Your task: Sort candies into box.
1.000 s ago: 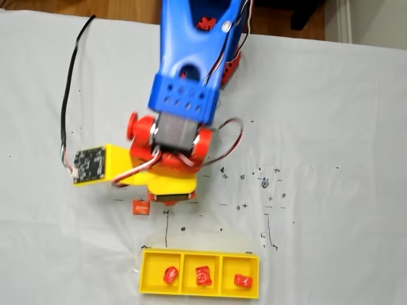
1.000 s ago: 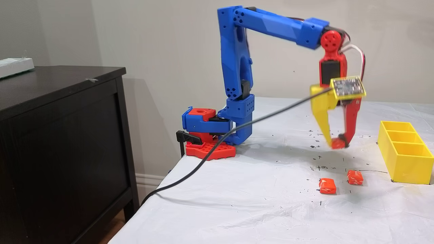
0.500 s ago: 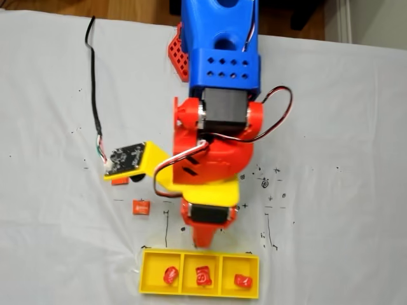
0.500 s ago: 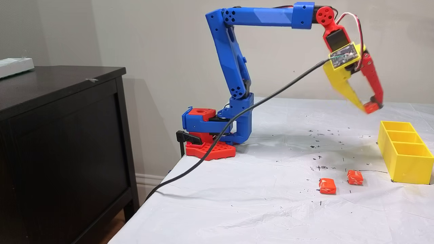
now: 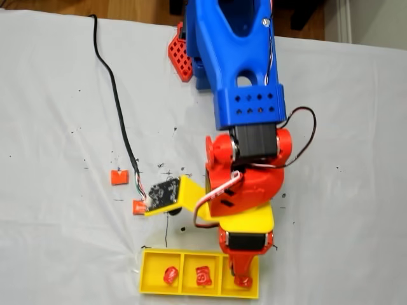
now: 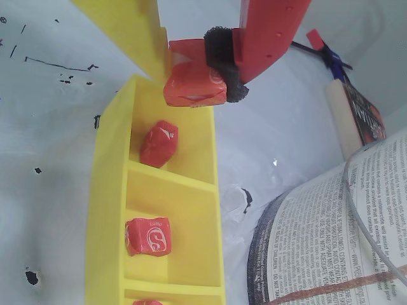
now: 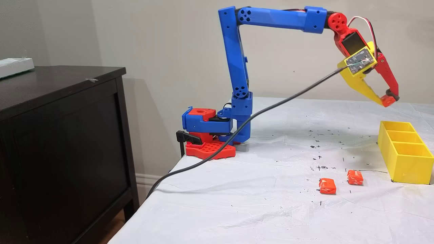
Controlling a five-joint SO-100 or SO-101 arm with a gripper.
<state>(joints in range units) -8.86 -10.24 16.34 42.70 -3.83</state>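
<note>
Third red candy (image 6: 147,302) edge-cropped

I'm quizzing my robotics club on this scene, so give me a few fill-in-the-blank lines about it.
1. The gripper is shut on an ____ candy.
2. The yellow box has ____ compartments.
3. In a fixed view, ____ orange candies lie on the white table cover.
4. The candies in the box are ____.

Missing words: orange; three; two; red

Arm stretched out high, upper link level, wrist angled down over the box (image 7: 403,149). Gripper (image 7: 386,100) above its far end, jaws closed on an orange candy (image 6: 194,89).
</note>
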